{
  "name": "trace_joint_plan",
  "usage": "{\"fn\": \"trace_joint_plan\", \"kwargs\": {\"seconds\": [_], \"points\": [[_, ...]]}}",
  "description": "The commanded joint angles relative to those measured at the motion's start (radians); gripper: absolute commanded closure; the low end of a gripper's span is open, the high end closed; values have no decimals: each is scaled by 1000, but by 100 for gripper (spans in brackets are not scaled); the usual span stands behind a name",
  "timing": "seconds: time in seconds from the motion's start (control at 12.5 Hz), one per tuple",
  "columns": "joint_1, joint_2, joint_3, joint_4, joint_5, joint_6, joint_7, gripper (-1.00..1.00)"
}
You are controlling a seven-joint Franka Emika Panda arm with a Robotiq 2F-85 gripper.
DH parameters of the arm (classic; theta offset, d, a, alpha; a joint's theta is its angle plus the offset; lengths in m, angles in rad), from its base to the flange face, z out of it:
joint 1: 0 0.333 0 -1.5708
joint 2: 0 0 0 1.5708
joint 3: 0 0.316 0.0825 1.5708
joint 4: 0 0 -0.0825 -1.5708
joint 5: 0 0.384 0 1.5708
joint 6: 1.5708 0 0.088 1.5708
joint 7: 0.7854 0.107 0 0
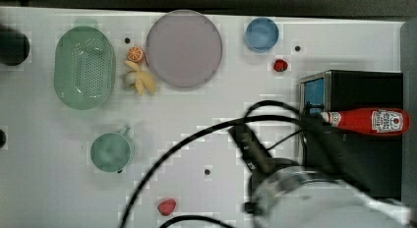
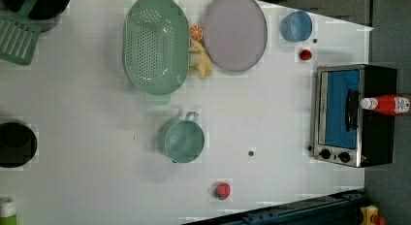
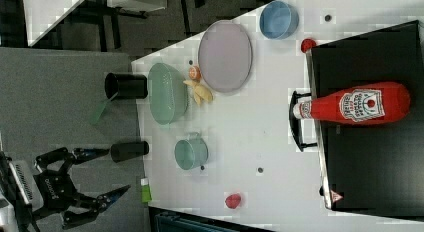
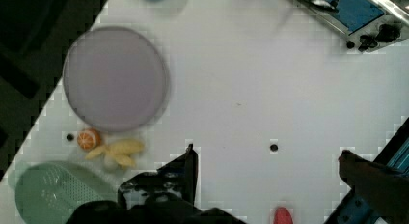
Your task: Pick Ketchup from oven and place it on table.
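Note:
The ketchup [image 1: 366,121] lies on its side on the black top of the oven [image 1: 364,159], its white cap over the front edge by the door handle. In the right view the ketchup [image 3: 355,104] rests across the oven [image 3: 370,167]. The left view shows the oven [image 2: 354,116] with its blue glass door closed. My gripper [image 4: 270,171] hangs open and empty high over the white table [image 1: 49,164], well away from the bottle. The open gripper [image 3: 105,174] also appears at the right view's lower left. My blurred arm [image 1: 305,198] crosses the top view's bottom.
A pale purple plate [image 1: 183,48], a green colander [image 1: 84,67], a blue bowl [image 1: 261,34] and a green cup [image 1: 111,152] stand on the table. An orange [image 1: 135,53], a banana [image 1: 142,80] and two red fruits [image 1: 280,65] [image 1: 166,206] lie loose.

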Motion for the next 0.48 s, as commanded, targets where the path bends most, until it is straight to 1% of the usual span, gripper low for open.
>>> {"fn": "trace_joint_plan", "kwargs": {"seconds": [0.08, 0.48], "points": [[-41, 117, -115, -49, -1, 71, 39, -100], [-54, 260, -322, -45, -1, 255, 21, -100]]}}
